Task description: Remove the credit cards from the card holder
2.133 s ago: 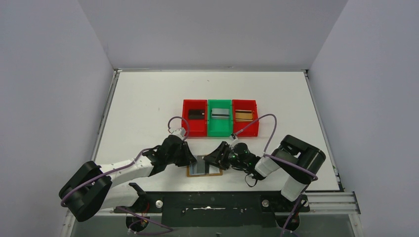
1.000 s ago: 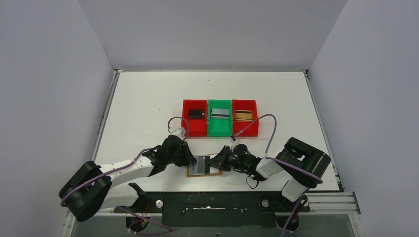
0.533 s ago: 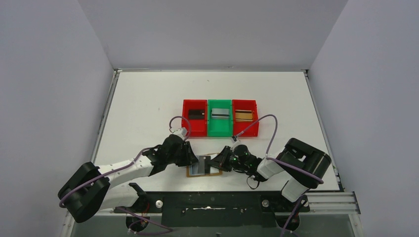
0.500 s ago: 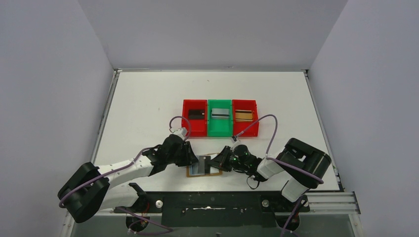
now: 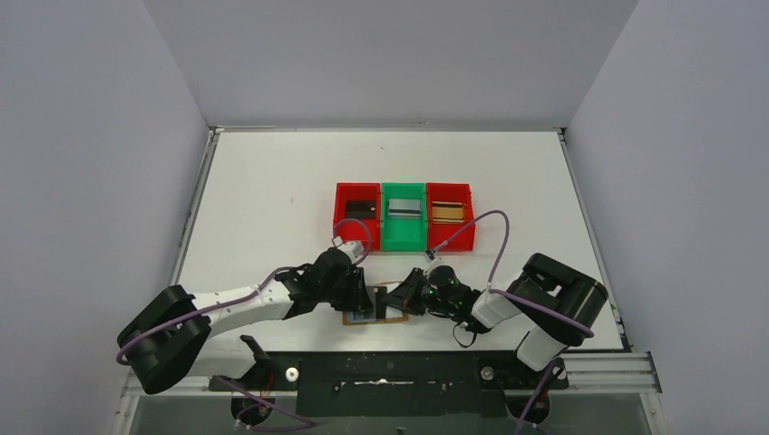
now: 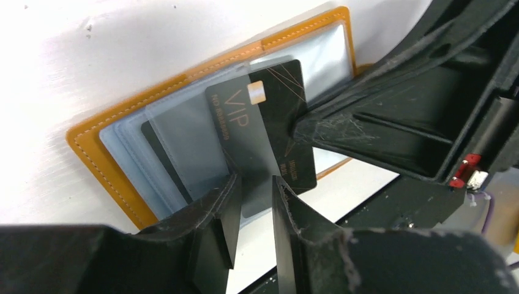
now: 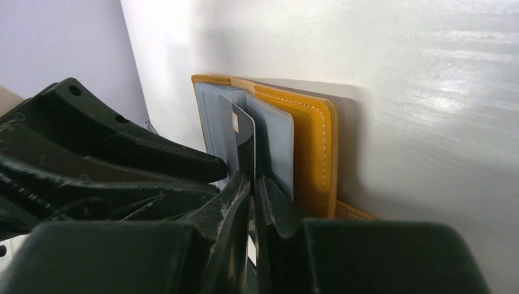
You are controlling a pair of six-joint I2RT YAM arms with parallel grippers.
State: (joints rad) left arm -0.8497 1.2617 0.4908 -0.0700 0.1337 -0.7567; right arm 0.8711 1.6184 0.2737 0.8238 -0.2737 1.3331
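Observation:
The tan card holder (image 5: 390, 318) lies open near the table's front edge, its pale blue-grey pockets (image 6: 183, 128) facing up. A black credit card (image 6: 263, 122) marked VIP sticks part-way out of a pocket. My right gripper (image 7: 252, 179) is shut on that card's edge, and the card (image 7: 243, 138) stands between its fingers. My left gripper (image 6: 256, 191) hovers over the card's other end with a narrow gap between its jaws, open. In the top view both grippers meet over the holder, the left gripper (image 5: 370, 297) facing the right gripper (image 5: 394, 299).
Three bins stand in a row behind the holder. The left red bin (image 5: 345, 228) holds a black card, the green bin (image 5: 403, 234) a silver one, the right red bin (image 5: 458, 234) a gold-brown one. The table's front edge and the arm bases lie just below the holder.
My left arm has moved right, onto the holder, and its jaws have parted a little. The right gripper has stayed at the black card.

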